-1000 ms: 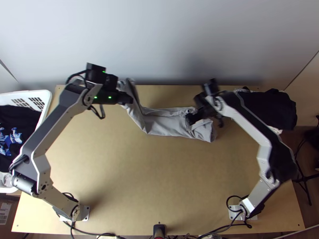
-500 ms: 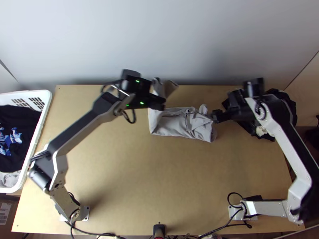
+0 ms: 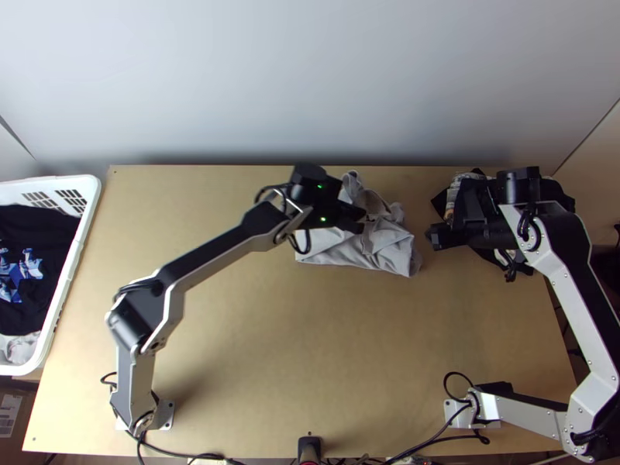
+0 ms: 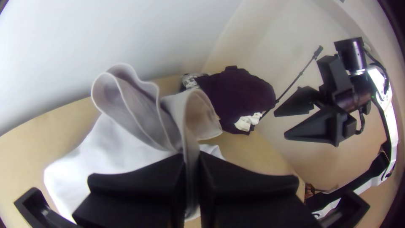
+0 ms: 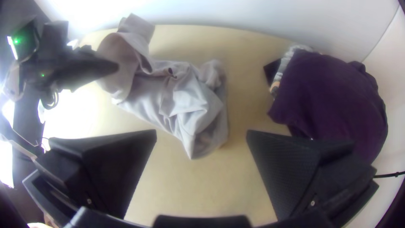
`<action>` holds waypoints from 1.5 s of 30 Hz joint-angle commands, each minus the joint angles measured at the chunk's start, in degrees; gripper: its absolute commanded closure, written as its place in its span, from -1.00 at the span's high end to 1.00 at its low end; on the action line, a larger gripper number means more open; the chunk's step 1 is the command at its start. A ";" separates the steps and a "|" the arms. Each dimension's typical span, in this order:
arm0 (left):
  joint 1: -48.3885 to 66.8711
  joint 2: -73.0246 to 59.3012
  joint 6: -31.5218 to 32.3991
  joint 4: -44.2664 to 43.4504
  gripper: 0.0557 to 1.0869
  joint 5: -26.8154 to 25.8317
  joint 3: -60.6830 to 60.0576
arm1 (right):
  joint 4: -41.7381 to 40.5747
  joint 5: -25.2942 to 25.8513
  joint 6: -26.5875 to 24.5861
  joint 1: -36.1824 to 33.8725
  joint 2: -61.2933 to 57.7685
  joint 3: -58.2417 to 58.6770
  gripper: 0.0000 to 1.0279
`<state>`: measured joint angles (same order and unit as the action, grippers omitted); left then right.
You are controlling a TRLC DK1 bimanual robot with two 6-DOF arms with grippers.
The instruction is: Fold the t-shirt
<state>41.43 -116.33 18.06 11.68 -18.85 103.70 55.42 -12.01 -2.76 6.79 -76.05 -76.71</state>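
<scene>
A light wooden table (image 3: 294, 349) is standing before a pale wall (image 3: 310, 85). One white basket (image 3: 91, 203) is sitting at the left, holding dark clothes (image 3: 46, 232); one dark cloth pile (image 5: 329, 93) is lying at the far right. One light grey t-shirt (image 3: 349, 252) is lying bunched and partly folded, far and right of the middle. Two arms are showing. The left gripper (image 3: 361, 221) is pointing right over the t-shirt, pinching a raised fold between its fingers. The right gripper (image 3: 431, 236), its arm bending outward at the right, is pointing left just beside the t-shirt, fingers spreading wide around nothing.
</scene>
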 commanded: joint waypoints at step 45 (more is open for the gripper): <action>-10.84 14.12 -5.23 32.53 0.91 -4.26 0.36 | -9.19 -2.93 3.29 14.83 -25.11 -12.50 0.93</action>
<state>33.71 -110.43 15.07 41.78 -23.14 113.34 46.92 -13.65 -0.62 17.15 -94.89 -83.81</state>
